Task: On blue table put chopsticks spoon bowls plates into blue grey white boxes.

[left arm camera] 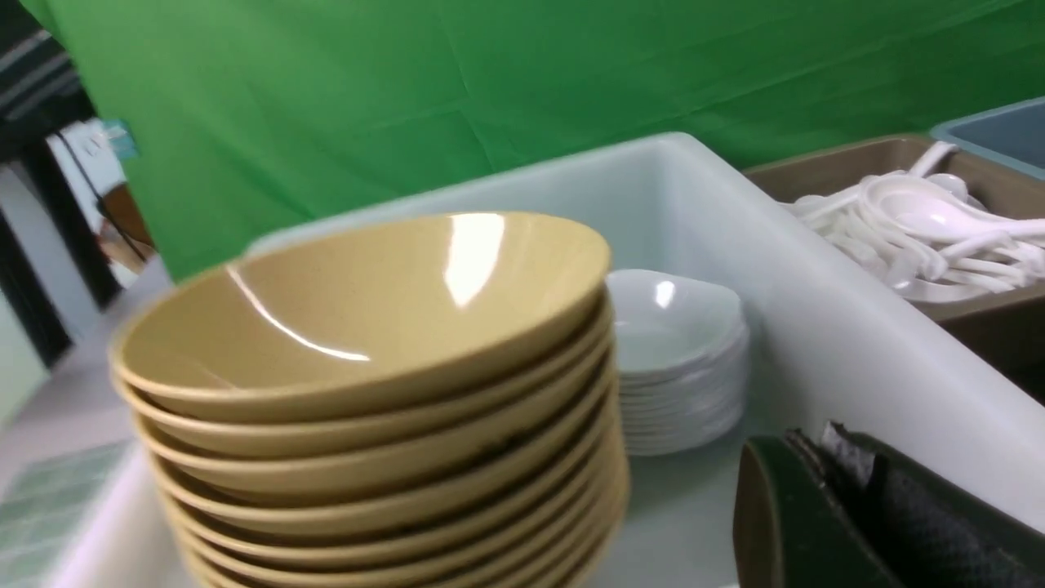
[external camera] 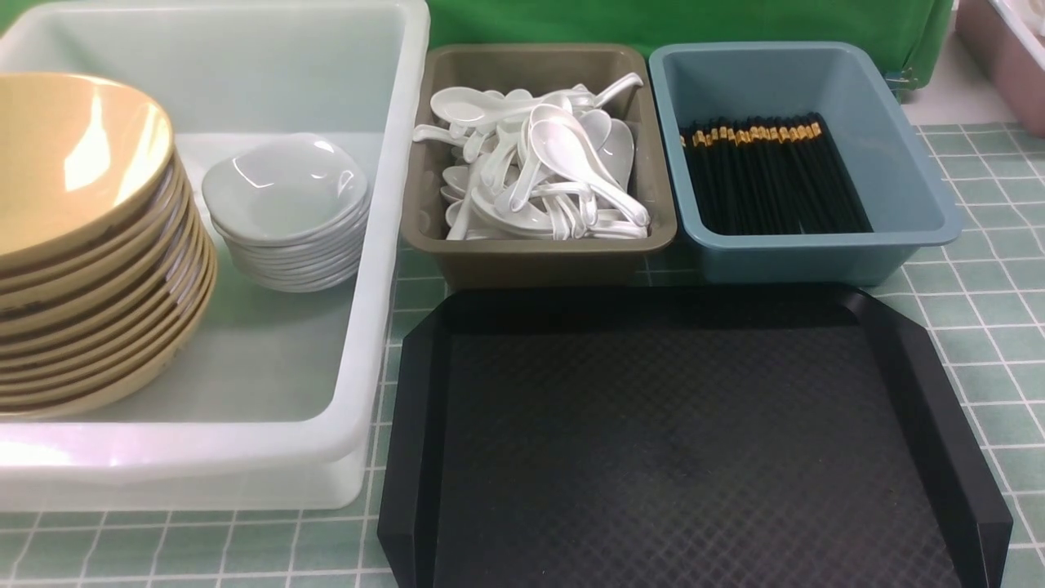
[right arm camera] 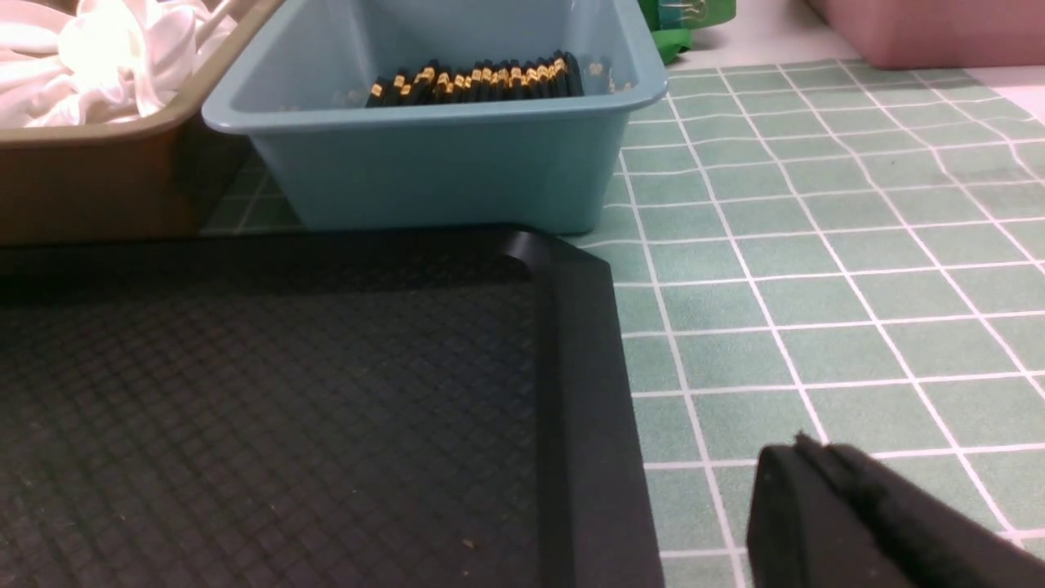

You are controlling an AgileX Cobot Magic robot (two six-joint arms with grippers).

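We see the blue table (external camera: 980, 327) carrying three bins in a row along its far side. At the left, the large white tub (external camera: 392, 245) holds a tall, slightly leaning stack of tan bowls (external camera: 73, 237) against its left wall, and to the right of that stack a smaller stack of white plates (external camera: 286, 212). In the middle, the grey-brown box (external camera: 539, 253) is heaped with white spoons (external camera: 547, 171). To its right, touching or just beside it, the blue box (external camera: 816, 245) contains black chopsticks (external camera: 767, 175) lying side by side, gold bands toward the far end. Nearer us, a black tray (external camera: 686, 441) sits bare in front of the two small boxes.

Our left gripper (left arm camera: 824, 498) hangs in front of the white tub, its jaws pressed together on nothing. Our right gripper (right arm camera: 849, 514) hovers over the table just right of the tray, jaws likewise together and holding nothing.
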